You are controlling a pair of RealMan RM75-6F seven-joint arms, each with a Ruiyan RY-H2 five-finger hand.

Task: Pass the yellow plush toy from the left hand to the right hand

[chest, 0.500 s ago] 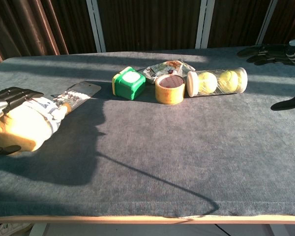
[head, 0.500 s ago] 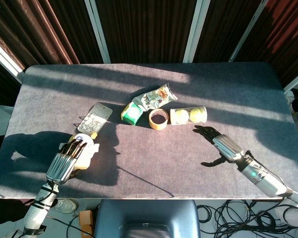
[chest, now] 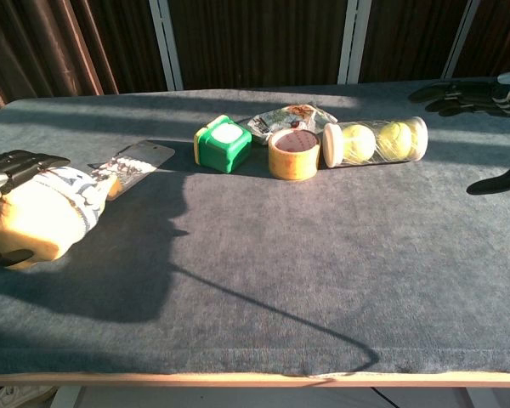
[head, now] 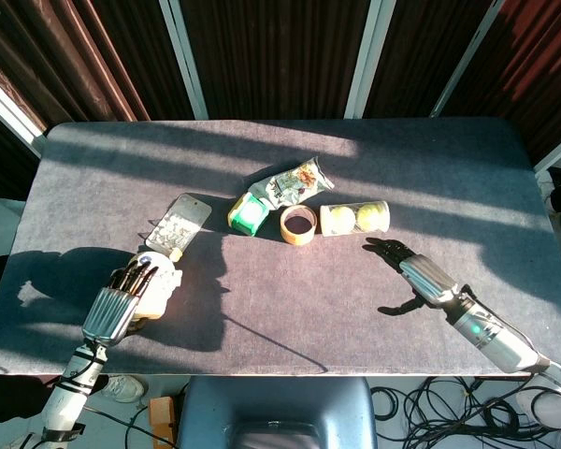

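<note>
Gripping the yellow plush toy (chest: 36, 218) from above, the left hand (head: 122, 296) sits near the front left corner of the table (head: 290, 299), its dark fingers (chest: 24, 161) curled over the toy's top with the toy resting on the surface. The right hand (head: 413, 276) is well apart, toward the front right, empty, with fingers spread and thumb held away. Between them, nearer the middle of the table, lie a flat clear packet (head: 179, 224), a green cube (chest: 223, 144), a crumpled snack bag (head: 290, 183), a tape roll (chest: 293, 154) and a clear tube of tennis balls (chest: 376, 141) on its side.
</note>
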